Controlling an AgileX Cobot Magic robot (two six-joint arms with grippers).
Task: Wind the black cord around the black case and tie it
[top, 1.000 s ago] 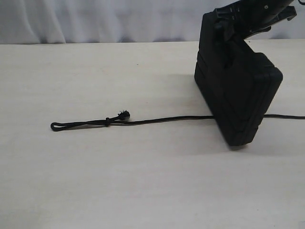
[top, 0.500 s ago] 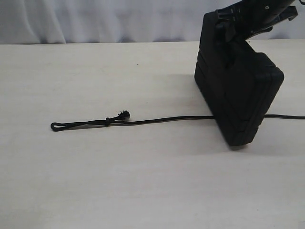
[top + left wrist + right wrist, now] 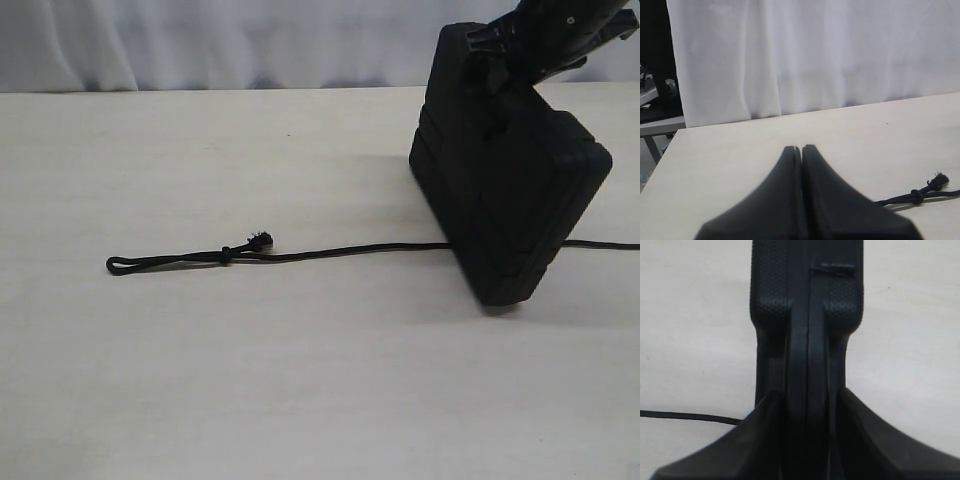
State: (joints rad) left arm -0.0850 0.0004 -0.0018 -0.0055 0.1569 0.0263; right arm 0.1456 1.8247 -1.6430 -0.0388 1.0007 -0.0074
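Note:
The black case (image 3: 505, 190) stands tilted on one corner at the right of the table, held at its upper edge by my right gripper (image 3: 520, 60). In the right wrist view the case (image 3: 807, 315) fills the middle, with my right gripper (image 3: 807, 400) shut on its edge, a finger on each side. The black cord (image 3: 300, 254) lies along the table, runs under the case and comes out at the right (image 3: 600, 245). Its looped, knotted end (image 3: 225, 254) lies at the left. My left gripper (image 3: 802, 148) is shut and empty, well away from the cord's frayed tip (image 3: 939, 179).
A white curtain (image 3: 220, 40) hangs behind the light wooden table (image 3: 250, 380). In the left wrist view the table's far corner (image 3: 682, 131) and dark equipment (image 3: 652, 90) beyond it show.
The case has tipped a little further to the right in my right gripper, its upper end moving right. The cord and my left gripper have not moved.

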